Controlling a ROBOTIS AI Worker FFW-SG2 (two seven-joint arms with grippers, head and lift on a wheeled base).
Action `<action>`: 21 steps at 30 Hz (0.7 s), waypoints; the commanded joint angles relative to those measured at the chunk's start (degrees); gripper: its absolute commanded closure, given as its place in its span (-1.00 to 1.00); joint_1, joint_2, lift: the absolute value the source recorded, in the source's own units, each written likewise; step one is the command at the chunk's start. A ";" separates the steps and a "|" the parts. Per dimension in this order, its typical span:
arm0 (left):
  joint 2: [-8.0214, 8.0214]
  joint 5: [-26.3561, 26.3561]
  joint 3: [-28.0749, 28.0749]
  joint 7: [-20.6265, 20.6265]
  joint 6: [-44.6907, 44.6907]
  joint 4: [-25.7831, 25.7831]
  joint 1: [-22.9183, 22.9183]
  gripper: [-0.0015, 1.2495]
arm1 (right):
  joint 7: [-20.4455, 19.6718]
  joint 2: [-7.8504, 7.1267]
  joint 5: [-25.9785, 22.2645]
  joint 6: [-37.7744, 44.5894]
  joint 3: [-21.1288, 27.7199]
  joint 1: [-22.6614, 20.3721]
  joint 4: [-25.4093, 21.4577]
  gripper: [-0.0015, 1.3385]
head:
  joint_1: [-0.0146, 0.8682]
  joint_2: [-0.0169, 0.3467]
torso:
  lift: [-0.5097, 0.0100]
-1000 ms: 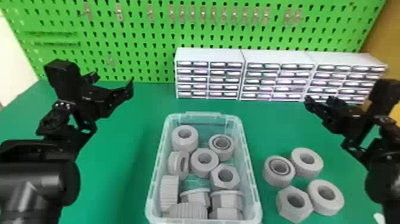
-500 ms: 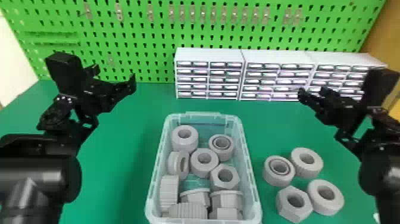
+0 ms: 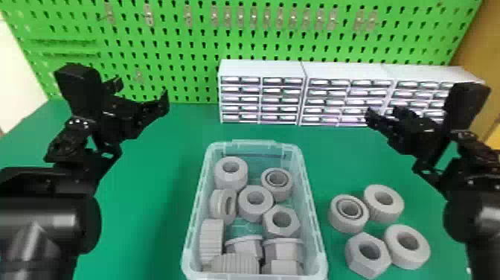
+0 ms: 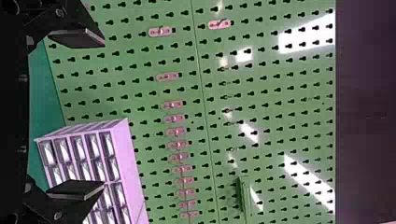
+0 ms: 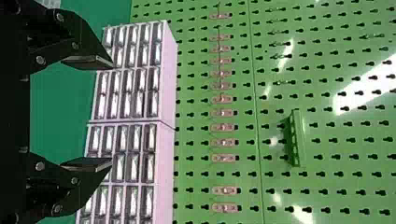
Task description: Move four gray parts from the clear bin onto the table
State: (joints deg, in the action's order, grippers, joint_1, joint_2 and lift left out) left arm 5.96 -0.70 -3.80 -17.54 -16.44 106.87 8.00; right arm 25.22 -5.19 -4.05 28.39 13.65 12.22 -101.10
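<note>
Head view, drawers (image 3: 262,91) beyond bin (image 3: 253,143); pegboard (image 3: 167,49) behind

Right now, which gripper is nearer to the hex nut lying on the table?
Right. The right gripper is up beyond the hex nut, on the same side of the clear bin; the left gripper is off past the bin's left side.

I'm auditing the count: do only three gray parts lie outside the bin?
No, four gray parts lie on the table beside the clear bin.
</note>
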 commanded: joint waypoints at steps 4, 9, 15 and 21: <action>0.02 0.00 -0.24 0.05 0.00 0.00 -0.18 -0.67 | 0.01 0.09 0.00 0.00 0.59 -0.18 -0.41 -0.22 | 0.57 -0.72 | 0.77; 0.02 0.00 0.02 0.05 0.00 0.00 -0.35 -0.67 | 0.01 -0.26 0.00 0.00 0.33 -0.71 -0.50 -0.22 | 0.57 -0.72 | 0.77; 0.11 0.09 -0.24 0.05 0.00 0.00 -0.44 -0.67 | 0.01 -0.26 0.00 -0.17 0.33 -1.24 -0.50 -0.22 | 0.57 -0.72 | 0.77; 0.37 0.09 -0.59 0.05 0.00 0.09 -0.61 -0.67 | 0.01 -0.26 0.00 -0.53 -0.02 -1.50 -0.50 -0.22 | 0.57 -0.72 | 0.77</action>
State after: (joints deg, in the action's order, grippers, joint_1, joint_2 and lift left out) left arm 6.17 -0.64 -4.13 -17.49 -16.43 106.86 7.48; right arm 25.22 -5.45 -4.04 28.09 13.84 10.83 -101.60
